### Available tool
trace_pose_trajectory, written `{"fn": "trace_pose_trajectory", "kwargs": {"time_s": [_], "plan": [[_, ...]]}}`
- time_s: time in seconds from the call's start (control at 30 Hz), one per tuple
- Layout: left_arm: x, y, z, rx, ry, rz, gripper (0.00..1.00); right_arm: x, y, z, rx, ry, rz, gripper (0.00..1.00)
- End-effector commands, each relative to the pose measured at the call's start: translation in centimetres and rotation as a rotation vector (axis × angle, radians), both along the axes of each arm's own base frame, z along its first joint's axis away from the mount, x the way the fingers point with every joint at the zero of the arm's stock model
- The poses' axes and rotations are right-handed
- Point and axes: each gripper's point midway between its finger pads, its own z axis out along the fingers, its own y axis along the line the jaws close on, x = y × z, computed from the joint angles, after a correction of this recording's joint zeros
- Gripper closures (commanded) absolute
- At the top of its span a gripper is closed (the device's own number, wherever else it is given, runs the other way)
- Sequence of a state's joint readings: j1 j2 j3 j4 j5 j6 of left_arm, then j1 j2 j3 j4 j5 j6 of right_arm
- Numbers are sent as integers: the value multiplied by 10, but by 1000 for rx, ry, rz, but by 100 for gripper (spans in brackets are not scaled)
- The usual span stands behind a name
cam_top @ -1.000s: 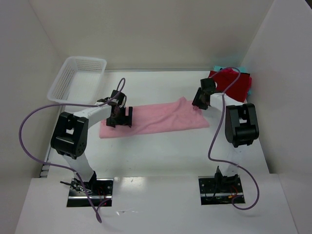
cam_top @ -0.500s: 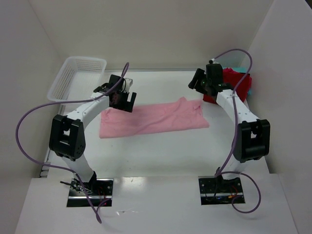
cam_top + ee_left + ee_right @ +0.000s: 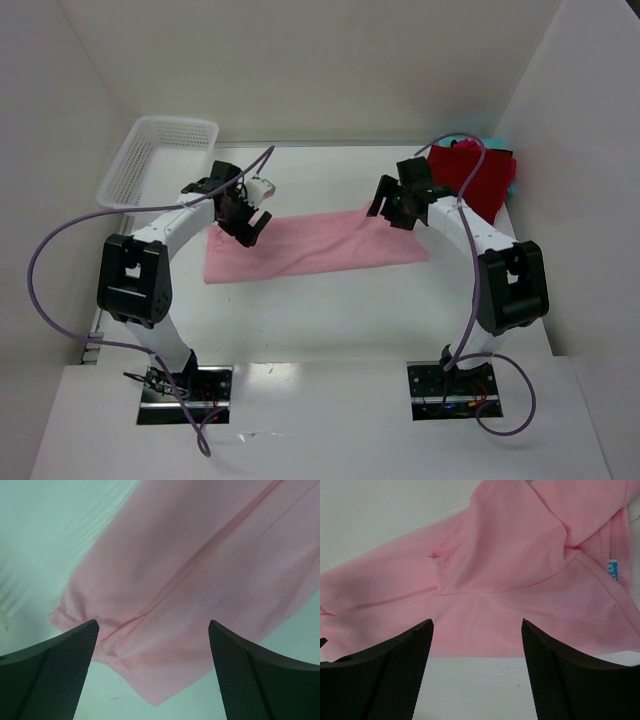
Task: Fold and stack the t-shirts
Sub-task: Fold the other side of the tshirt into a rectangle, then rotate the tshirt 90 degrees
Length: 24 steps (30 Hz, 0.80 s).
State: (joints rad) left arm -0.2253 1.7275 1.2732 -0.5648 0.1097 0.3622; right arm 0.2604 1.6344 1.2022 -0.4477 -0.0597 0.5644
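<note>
Lengthwise folded, the pink t-shirt lies flat, slightly wrinkled.

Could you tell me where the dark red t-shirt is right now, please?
In the top view, the dark red t-shirt lies in the far right corner of the table, just beyond the right gripper and apart from the pink tee.

teal shirt: mostly under dark red shirt | pink tee: cropped, both wrist views
</note>
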Motion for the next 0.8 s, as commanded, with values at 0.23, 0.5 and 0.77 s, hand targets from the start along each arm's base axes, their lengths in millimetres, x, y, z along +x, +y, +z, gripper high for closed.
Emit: {"fn": "trace_pose_trajectory", "kwargs": {"time_s": [0.23,0.5,0.77], "plan": [[-2,-12,-33,-113,82,-141,2,-23,-7,-29,-41,134,-177,24],[-10,-21,-52,37,94,-150,1,-22,-9,-69,-67,222,-224,35],[-26,-22,-85,164,173,-100,1,4,-12,-83,-122,220,-255,28]]}}
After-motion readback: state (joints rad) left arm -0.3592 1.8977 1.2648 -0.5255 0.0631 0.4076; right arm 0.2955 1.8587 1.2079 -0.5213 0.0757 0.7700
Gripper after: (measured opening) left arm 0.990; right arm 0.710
